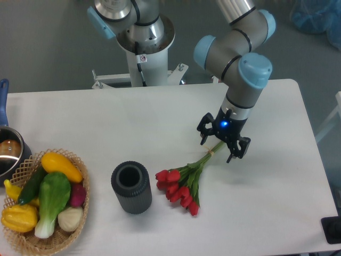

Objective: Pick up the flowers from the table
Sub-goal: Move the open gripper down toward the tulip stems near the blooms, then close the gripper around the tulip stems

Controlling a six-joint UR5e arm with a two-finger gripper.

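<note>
Bunch of red tulips with green stems and a pale tie band (184,182) lies flat on the large white rounded-corner tabletop (277,202), blooms toward the lower left, stems running up and right. Black two-finger gripper (223,145) hangs over the stem end near the band, fingers spread to either side of the stems, not closed on them; a blue light glows on its wrist. Just left of the blooms stands a dark grey ribbed cylindrical vase (131,188), upright, apart from them. At the far left edge, a woven wicker basket (80,213) holds yellow, green and red-purple produce.
</note>
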